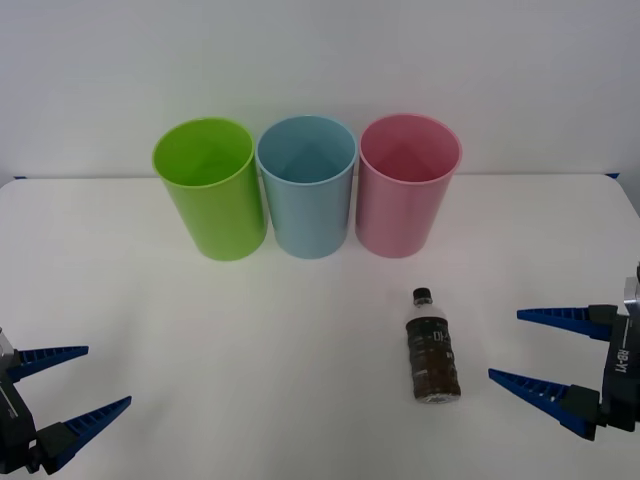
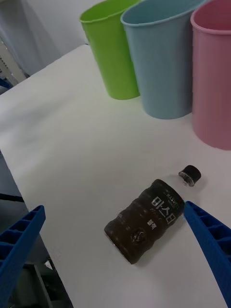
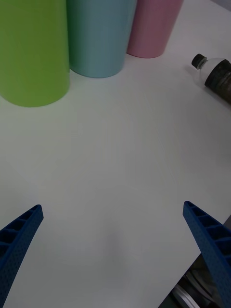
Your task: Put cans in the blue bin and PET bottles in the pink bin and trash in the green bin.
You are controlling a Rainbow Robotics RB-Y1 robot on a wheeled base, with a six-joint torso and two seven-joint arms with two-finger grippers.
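The bottle (image 1: 433, 348) lies on its side on the white surface (image 1: 250, 350), black cap toward the pink bin (image 1: 407, 185) — dark liquid, dark label. My right pincer (image 1: 532, 346) is moving, wide open, just right of it; my left pincer (image 1: 72, 378), also wide, idles near-left.

Open table (image 1: 250, 350) around lying bottle (image 1: 432, 350)

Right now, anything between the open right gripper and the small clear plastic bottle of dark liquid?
Nothing: front view shows bare white table between the right gripper and the lying bottle.
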